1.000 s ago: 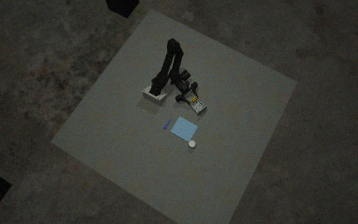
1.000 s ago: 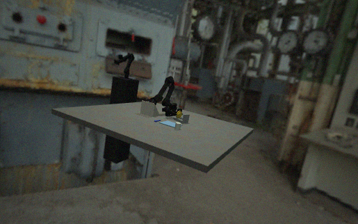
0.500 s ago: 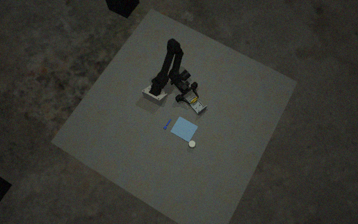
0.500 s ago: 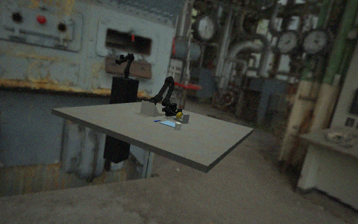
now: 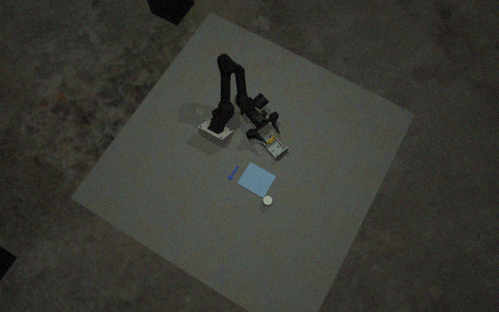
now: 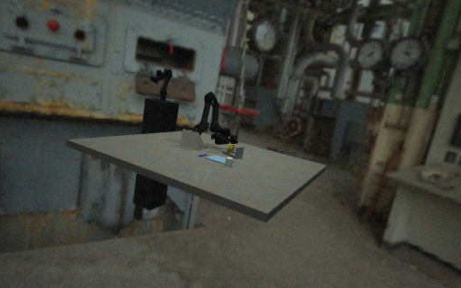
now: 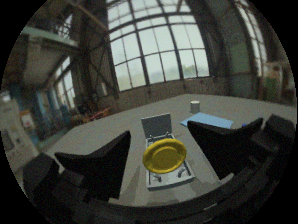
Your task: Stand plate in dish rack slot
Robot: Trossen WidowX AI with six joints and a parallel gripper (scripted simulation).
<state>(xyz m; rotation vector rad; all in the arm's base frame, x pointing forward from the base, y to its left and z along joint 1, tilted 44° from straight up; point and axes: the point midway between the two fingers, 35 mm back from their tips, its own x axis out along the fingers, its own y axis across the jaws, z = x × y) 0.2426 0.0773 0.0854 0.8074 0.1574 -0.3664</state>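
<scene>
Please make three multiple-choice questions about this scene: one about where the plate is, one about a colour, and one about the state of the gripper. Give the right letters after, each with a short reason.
1. Where is the round yellow plate?
A. flat on the blue mat
B. standing in the grey dish rack
C. between the fingers

2. What colour is the rectangular mat on the grey table?
A. light blue
B. red
C. green

3. How is the black parallel-jaw gripper?
A. shut on the plate
B. shut on nothing
C. open, holding nothing

Answers: 1 B, the wrist view shows the plate upright in the rack. 2 A, the top view shows a light blue rectangle. 3 C, both fingers stand wide apart, clear of the plate.
</scene>
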